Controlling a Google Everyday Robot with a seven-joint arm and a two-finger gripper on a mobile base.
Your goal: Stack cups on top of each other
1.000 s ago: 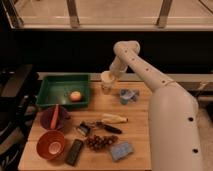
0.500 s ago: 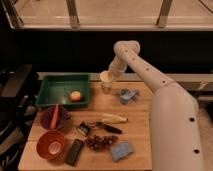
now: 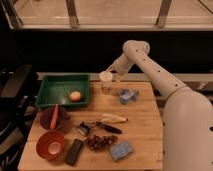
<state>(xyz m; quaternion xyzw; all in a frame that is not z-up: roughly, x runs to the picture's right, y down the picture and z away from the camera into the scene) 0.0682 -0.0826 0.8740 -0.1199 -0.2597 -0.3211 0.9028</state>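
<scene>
Moved: gripper (beside cream-white cup)

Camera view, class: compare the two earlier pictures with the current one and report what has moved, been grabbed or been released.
The pincer has let go of the white cup. The pincer sits at the white cup, above the small clear cup at the back of the table. The green tray, orange bowl, purple bowl and grapes lie where they were.
</scene>
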